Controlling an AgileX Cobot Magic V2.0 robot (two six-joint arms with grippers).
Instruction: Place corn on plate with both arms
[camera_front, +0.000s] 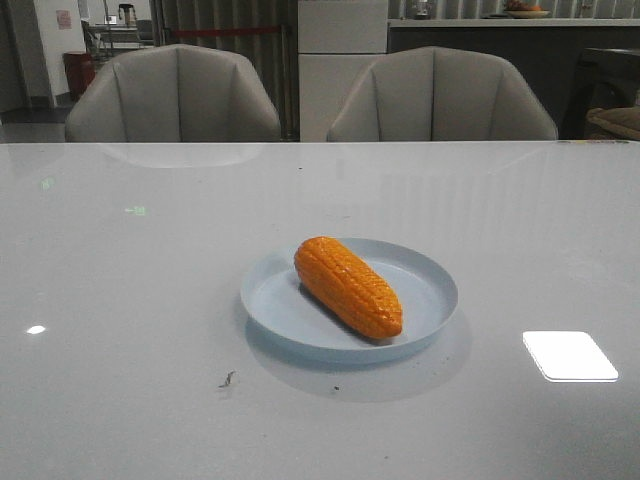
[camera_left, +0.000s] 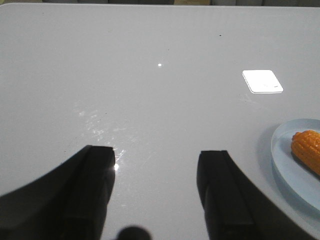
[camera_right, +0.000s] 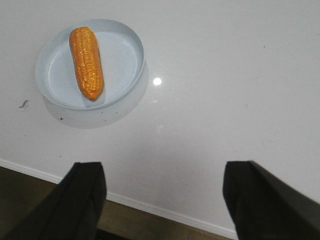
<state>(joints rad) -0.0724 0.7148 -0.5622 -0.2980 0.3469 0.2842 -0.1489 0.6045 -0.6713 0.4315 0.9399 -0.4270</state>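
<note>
Corn (camera_front: 348, 286) counts as one: a single orange cob lying flat inside one pale-blue plate (camera_front: 425, 278), angled across it so one rounded end points toward the far-left corner of the table and the other toward the near-right corner, with no gripper touching it. The plate sits near the middle of the table (camera_front: 130, 300), somewhat closer to the near edge than to the far one. Two grippers appear, each only in its own wrist view. The left gripper (camera_left: 157, 182) has its two black fingers spread wide apart over bare tabletop with nothing between them, and the plate's rim and the cob's tip show just at the side of that view. The right gripper (camera_right: 162, 192) is likewise spread wide and holds nothing, hanging above the table's near edge where a strip of brown floor (camera_right: 30, 197) shows below the white lip. The tabletop is glossy pale grey, carrying a bright rectangular light reflection (camera_front: 569, 355) toward the near-right corner and a small dark speck (camera_front: 227, 379) near the plate, possibly a scrap of debris, though it is too small to tell. Beyond the far edge stand two grey upholstered chairs (camera_front: 172, 95), side by side, backed by a dim room with cabinets.
</note>
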